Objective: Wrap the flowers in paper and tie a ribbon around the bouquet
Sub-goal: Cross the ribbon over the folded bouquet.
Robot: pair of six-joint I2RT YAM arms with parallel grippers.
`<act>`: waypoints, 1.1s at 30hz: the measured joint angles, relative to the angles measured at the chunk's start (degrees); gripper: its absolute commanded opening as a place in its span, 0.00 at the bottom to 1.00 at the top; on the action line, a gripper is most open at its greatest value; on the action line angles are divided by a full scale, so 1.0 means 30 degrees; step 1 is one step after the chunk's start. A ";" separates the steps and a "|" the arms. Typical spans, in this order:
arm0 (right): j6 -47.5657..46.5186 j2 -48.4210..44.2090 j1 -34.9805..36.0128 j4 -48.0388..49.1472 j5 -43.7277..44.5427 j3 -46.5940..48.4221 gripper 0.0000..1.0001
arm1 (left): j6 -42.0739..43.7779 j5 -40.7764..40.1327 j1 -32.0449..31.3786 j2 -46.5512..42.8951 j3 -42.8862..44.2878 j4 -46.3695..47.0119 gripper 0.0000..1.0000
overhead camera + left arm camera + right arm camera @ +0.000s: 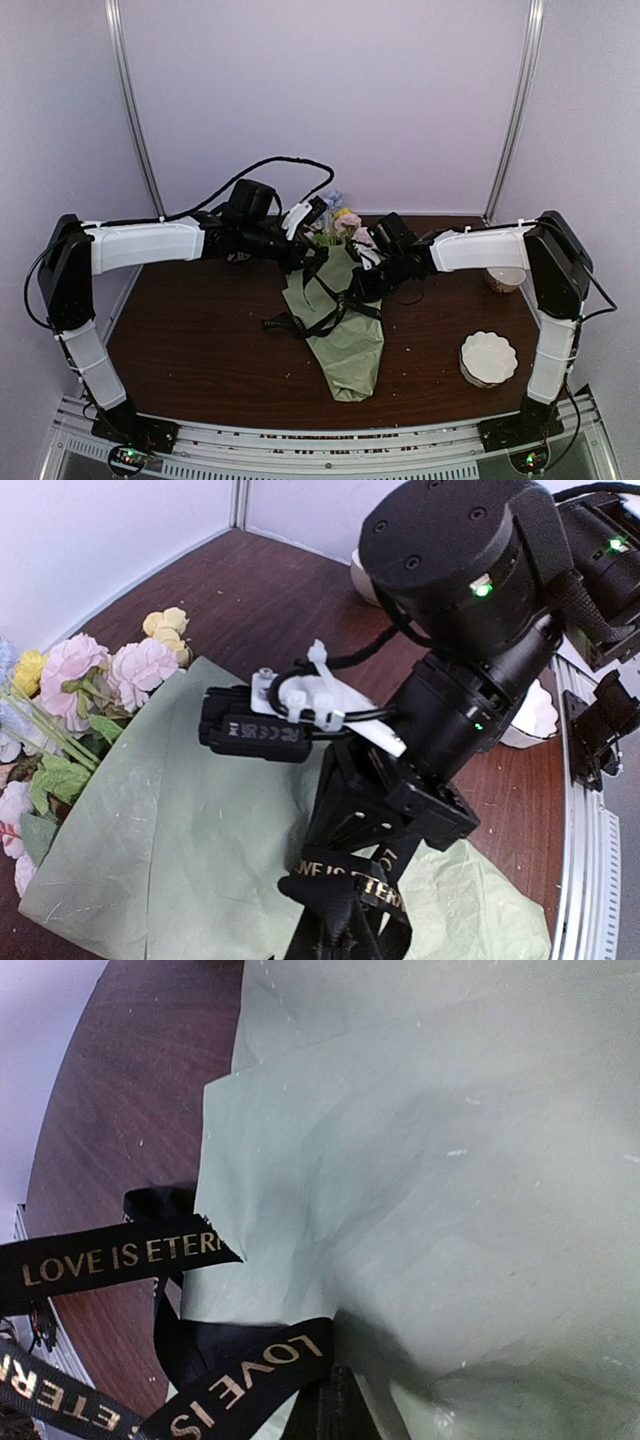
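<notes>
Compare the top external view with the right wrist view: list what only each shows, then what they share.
Only top external: the left arm and right arm, the flowers, and a white scalloped dish near the right arm's base. Only right wrist: gold lettering on the black ribbon, LOVE IS ETER legible. Both: the green paper, the ribbon across it, the brown table.
</notes>
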 measured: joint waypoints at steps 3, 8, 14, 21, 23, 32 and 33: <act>-0.0568 -0.0189 0.0000 -0.0867 -0.0758 -0.0146 0.00 | 0.0007 -0.0532 0.0000 0.0219 0.0029 0.0007 0.00; -0.1523 -0.1341 0.0000 -0.3315 -0.1537 -0.0277 0.00 | 0.0087 -0.1479 0.0015 0.0612 0.0058 0.0000 0.00; -0.2484 -0.2404 0.0102 -0.6156 -0.2244 -0.0277 0.00 | 0.0189 -0.2186 0.0058 0.1129 0.0066 0.0000 0.00; -0.3424 -0.2426 0.0342 -0.9442 -0.2237 -0.0204 0.00 | 0.0277 -0.2455 0.0138 0.1632 0.0073 -0.0029 0.00; -0.3570 -0.2404 0.0379 -1.0258 -0.2164 0.0204 0.00 | 0.0350 -0.2455 0.0138 0.1632 0.0073 0.0000 0.00; -0.3978 0.0153 0.0372 -1.1497 -0.0918 0.3963 0.34 | 0.0423 -0.2601 0.0277 0.1763 0.0102 0.0073 0.00; -0.3847 0.0204 0.0357 -1.1599 -0.0597 0.4014 0.36 | 0.0423 -0.2645 0.0328 0.1836 0.0102 0.0087 0.00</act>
